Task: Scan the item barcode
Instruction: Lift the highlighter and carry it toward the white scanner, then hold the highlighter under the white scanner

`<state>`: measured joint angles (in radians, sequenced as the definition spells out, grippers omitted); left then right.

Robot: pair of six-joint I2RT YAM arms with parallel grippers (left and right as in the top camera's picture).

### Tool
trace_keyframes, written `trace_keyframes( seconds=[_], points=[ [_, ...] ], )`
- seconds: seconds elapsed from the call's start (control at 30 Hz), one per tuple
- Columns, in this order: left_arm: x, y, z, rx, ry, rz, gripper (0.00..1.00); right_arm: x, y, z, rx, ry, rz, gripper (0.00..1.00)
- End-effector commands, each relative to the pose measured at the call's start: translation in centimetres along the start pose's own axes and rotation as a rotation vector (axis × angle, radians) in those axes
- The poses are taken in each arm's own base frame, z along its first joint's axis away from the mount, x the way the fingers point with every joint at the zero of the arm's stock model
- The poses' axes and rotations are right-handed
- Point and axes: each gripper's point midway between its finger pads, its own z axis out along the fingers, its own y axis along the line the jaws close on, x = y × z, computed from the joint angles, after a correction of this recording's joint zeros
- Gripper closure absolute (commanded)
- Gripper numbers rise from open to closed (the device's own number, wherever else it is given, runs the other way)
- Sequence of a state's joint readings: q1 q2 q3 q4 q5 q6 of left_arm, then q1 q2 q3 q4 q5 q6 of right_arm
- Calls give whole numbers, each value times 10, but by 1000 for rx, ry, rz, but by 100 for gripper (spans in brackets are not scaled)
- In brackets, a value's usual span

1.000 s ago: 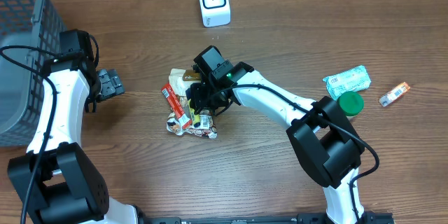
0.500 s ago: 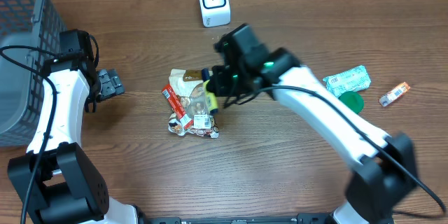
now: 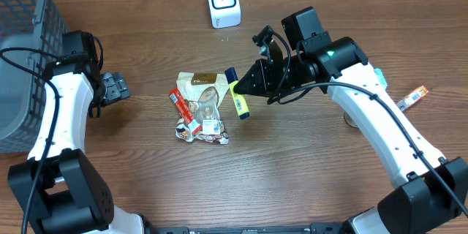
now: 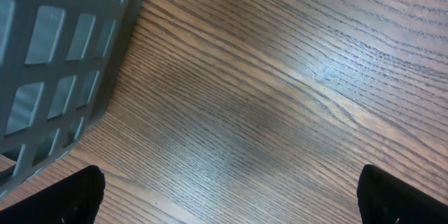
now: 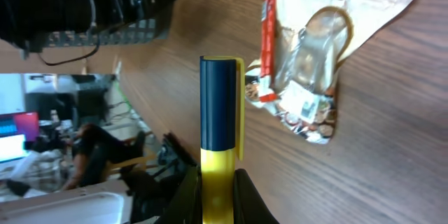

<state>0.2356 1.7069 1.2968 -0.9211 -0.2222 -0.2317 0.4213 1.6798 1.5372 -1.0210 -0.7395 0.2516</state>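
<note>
The right gripper (image 3: 248, 88) is seen closed narrowly on a yellow marker (image 3: 238, 96) with a dark blue cap. In the right wrist view the yellow barrel is clamped between the two black fingers (image 5: 185, 194) at the bottom edge, and the capped end (image 5: 218, 101) is pointed away from the camera. From overhead, the marker is shown tilted, its dark cap toward the far side of the desk (image 3: 292, 168) and its yellow end toward the near side. It is held just to the right of a pile of snack packets (image 3: 199, 113), apart from it. A tan pouch (image 3: 203, 86) with a clear window and a red wrapper (image 3: 183, 110) can be made out in that pile.

The white scanner (image 3: 222, 1) is stood upright near the far edge of the desk, well apart from the marker. A small orange packet (image 3: 412, 97) is seen lying beyond the right arm.

The left gripper (image 3: 115, 88) is spread wide with nothing between its fingers; in the left wrist view only the two dark fingertips (image 4: 73, 196) are visible in the bottom corners above bare wood. A grey mesh basket (image 3: 22, 36) is placed just beside the left arm.
</note>
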Motion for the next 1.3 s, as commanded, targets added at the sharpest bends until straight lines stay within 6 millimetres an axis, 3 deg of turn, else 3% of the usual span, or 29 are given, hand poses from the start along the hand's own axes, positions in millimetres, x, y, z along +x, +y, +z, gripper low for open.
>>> trace_keyframes(
  seconds=[0.0,0.17,0.43,0.6,0.8,0.93,1.1,1.27],
  points=[
    [-7,1,-11,-4,-37,9,0,-7,-5,-7,75,-50,-71,96],
    [-7,1,-10,-4,-36,9,0,-27,11,-23,83,-120,-120,97],
    [-7,0,-10,-4,-36,10,0,-80,44,-72,200,-281,-196,97],
    [-7,0,-11,-4,-36,10,0,-127,37,-84,316,-421,-237,97],
    [-7,0,-11,-3,-36,11,0,-196,21,-73,390,-610,-346,96],
    [-7,0,-11,-4,-37,11,0,-233,10,-52,405,-676,-469,96],
    [-7,0,-11,-3,-37,10,0,-268,-15,-20,490,-728,-611,96],
    [-7,0,-10,-3,-37,10,0,-297,-42,8,700,-802,-733,96]
  ],
)
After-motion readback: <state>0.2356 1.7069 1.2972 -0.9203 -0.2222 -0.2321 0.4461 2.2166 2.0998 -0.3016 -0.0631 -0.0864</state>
